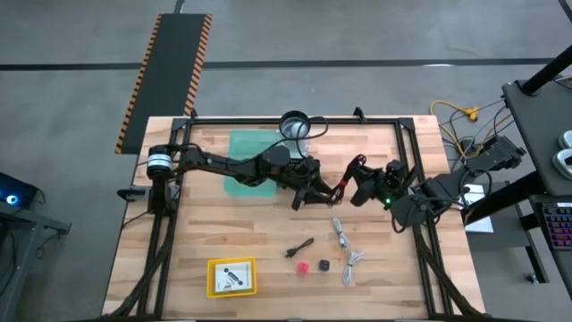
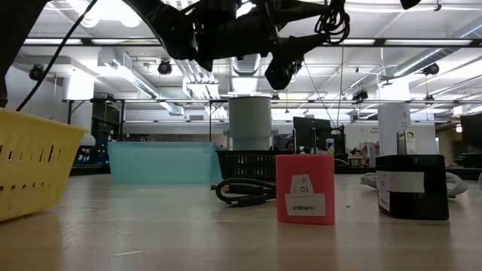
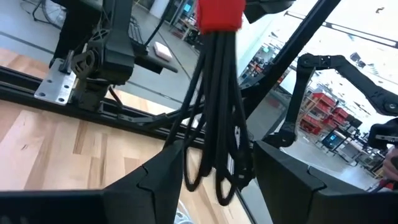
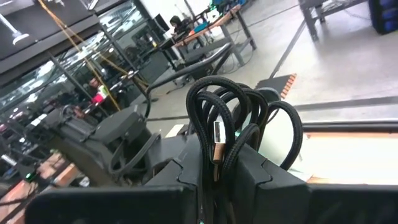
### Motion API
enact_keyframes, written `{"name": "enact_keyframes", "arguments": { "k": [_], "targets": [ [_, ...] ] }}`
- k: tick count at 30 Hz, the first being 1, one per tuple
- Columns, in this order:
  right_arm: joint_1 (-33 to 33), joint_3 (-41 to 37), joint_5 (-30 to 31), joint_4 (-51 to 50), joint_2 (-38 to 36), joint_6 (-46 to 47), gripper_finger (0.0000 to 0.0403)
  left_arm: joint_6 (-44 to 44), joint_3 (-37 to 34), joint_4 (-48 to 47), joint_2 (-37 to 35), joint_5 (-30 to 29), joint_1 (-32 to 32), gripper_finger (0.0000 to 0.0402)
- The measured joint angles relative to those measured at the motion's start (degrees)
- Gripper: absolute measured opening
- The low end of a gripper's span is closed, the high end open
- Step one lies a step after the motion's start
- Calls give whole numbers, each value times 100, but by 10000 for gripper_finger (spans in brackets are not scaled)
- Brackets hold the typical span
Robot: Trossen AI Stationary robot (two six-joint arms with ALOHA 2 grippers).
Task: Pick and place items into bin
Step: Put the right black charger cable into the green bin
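A black coiled cable [image 1: 338,190] with a red band [image 3: 219,14] hangs in the air between both grippers, above the table's middle. My left gripper [image 1: 311,191] comes from the left and is part open around the cable's looped end. My right gripper [image 1: 356,190] comes from the right and is shut on the same bundle. On the table's near right lie a small black cable [image 1: 299,249], a grey cable [image 1: 340,233], a white cable [image 1: 353,265], a red block [image 2: 305,188] and a black cube [image 2: 413,187]. A white card [image 1: 232,276] lies in the yellow bin [image 1: 214,288]. My left gripper has the cable's free loops [image 3: 217,171] between its two fingers [image 3: 155,180], which are not yet shut on the bundle. The strands run away from the fingers toward the red band. The cable is lifted clear of the table. My right gripper pinches the bundle between its two fingers [image 4: 261,177], across the strands, near a copper-coloured plug [image 4: 216,152]. Several loops [image 4: 249,115] stand out beyond the fingertips. The cable is clear of the table.
A teal bin [image 1: 243,170] stands behind the left arm on the table's far left half. A grey round cup [image 1: 294,125] sits at the far edge. The yellow bin is at the near left. Bare wood lies between the arms and the loose items.
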Motion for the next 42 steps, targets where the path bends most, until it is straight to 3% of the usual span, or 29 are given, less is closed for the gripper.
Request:
{"name": "enact_keyframes", "arguments": {
  "k": [7,15,22,30,37,42],
  "targets": [
    [-66,0,57,35,0,0,33,209,0,-4,0,0,-6,155],
    [-79,0,57,35,0,-27,50,261,0,-36,0,22,27,13],
    [-76,0,-32,19,-9,-230,120,257,0,-112,-32,274,181,6],
    [-76,0,-183,-20,-66,-282,170,263,0,-1193,-386,291,778,5],
    [-74,2,-286,-29,-76,-305,187,794,-169,-2361,-1158,218,1247,4],
    [-74,2,-458,-59,-78,-522,187,1712,-374,-3679,-2130,-510,1349,3]
  ]
}}
